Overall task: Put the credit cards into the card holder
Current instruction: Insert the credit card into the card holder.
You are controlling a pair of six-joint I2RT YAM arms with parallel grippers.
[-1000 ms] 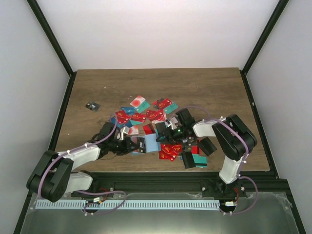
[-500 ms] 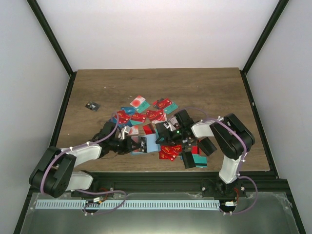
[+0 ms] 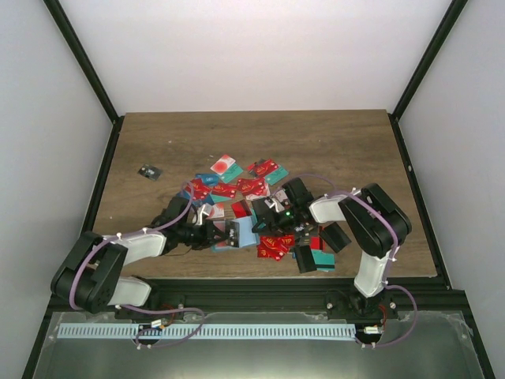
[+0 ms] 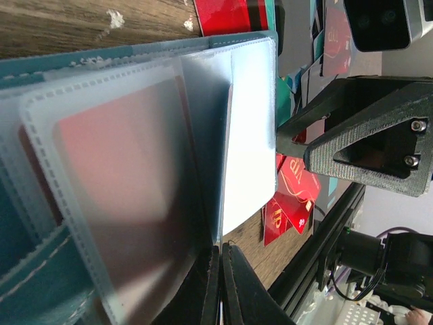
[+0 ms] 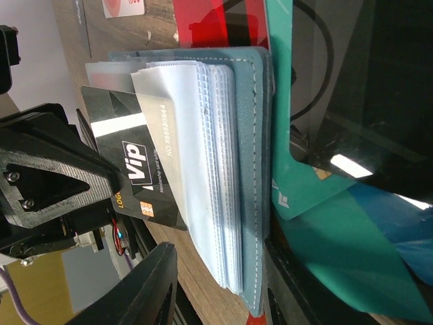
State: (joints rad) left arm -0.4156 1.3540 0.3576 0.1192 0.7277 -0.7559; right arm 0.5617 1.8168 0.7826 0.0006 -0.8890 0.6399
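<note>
The teal-blue card holder (image 3: 245,231) lies open near the table's front, its clear sleeves (image 4: 135,135) fanned out. My left gripper (image 3: 219,234) sits just left of it, jaws (image 4: 220,254) shut on the edge of a black "Vip" credit card (image 5: 132,169). The card's far end lies among the sleeves. My right gripper (image 3: 264,223) comes in from the right and straddles the holder (image 5: 254,169). One finger rests against the cover, the other finger (image 5: 152,284) stands apart from the sleeve stack. Loose red and teal credit cards (image 3: 252,187) lie behind.
Flat black cards (image 3: 306,259) lie right of the holder on more cards, another (image 3: 335,237) beside them. A small dark item (image 3: 147,172) sits alone at the left. Red cards (image 4: 291,200) lie near the table's front edge (image 3: 260,276).
The right jaws have narrowed a little around the holder. The left arm has crept slightly rightward with the black card.
</note>
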